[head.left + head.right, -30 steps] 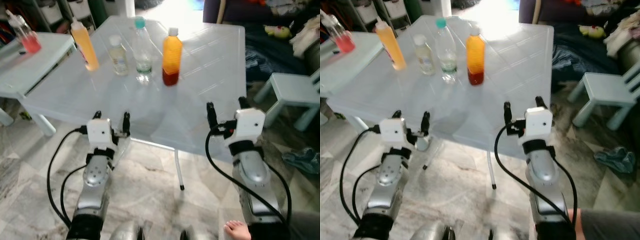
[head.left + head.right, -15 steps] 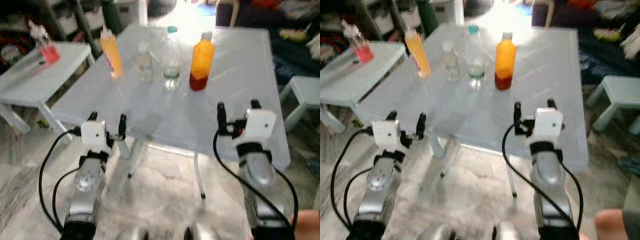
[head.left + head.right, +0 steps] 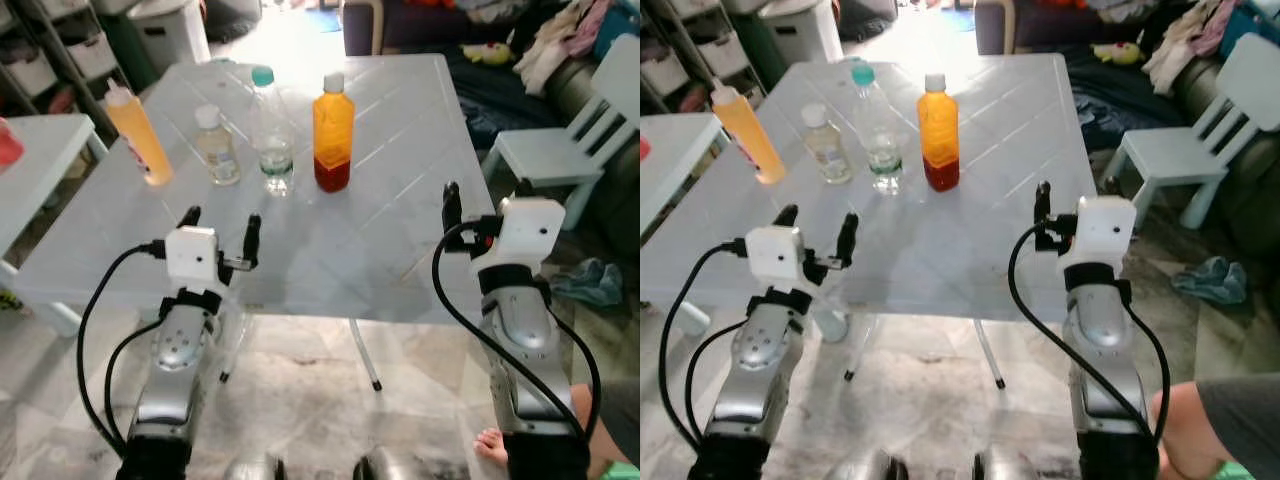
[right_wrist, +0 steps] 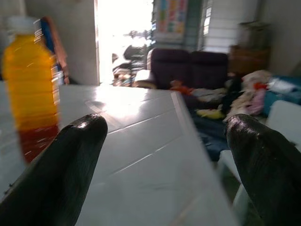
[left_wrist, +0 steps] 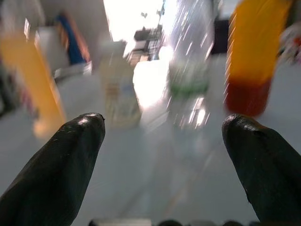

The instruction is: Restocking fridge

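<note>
While both grippers (image 3: 220, 222) (image 3: 482, 200) gape empty: four bottles (image 3: 272, 130) on table (image 3: 400, 120), child's chair (image 3: 560, 140) alongside.

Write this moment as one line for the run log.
left gripper open | right gripper open | four bottles on table | none grasped

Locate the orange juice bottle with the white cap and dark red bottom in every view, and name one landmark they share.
Left eye view: orange juice bottle stands mid-table, rightmost of the row.
Right eye view: same bottle, right of the clear water bottle.
Left wrist view: blurred, beyond the left tool's far finger.
Right wrist view: at the picture's edge.
Shared landmark: the white table.
</note>
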